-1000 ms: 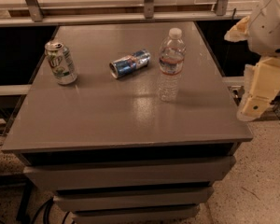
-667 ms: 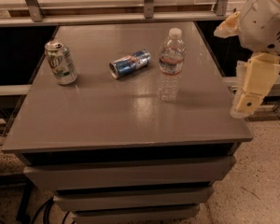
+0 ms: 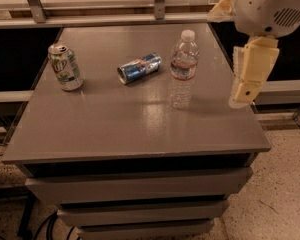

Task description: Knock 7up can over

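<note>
The 7up can (image 3: 65, 67), white and green with a silver top, stands upright near the left edge of the grey table (image 3: 140, 129). My gripper (image 3: 241, 96) hangs tip-down from the white arm at the right, above the table's right edge. It is far to the right of the can and touches nothing.
A slim blue-and-silver can (image 3: 138, 67) lies on its side at the table's middle back. A clear water bottle (image 3: 182, 69) stands upright between that can and my gripper. Drawers sit below the tabletop. A rail runs behind the table.
My gripper and arm have moved left and slightly up, from beside the table to over its right edge. The cans and the bottle have not moved.
</note>
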Tool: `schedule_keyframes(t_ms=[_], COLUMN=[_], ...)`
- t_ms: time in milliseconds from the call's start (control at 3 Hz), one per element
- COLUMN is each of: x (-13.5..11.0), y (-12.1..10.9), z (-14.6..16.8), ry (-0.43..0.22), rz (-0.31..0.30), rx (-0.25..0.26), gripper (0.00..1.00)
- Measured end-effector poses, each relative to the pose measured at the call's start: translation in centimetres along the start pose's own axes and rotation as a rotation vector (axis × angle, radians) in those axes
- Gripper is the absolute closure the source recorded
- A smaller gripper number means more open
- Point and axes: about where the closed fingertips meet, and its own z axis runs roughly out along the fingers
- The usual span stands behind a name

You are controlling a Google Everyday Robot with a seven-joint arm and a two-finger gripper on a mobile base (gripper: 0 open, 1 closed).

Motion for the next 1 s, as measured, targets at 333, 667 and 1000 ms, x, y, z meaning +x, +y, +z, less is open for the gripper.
schedule_keyframes(t_ms=[333, 667, 1000], x=[-1.8, -3.8, -5.7], y=[-1.2, -2.2, -2.7], z=[0.0, -0.2, -0.2], ry=[-0.024, -0.048, -0.070], rz=[-0.047, -0.097, -0.143], rx=[0.011, 0.020, 0.020], gripper=[0.00, 0.00, 0.00])
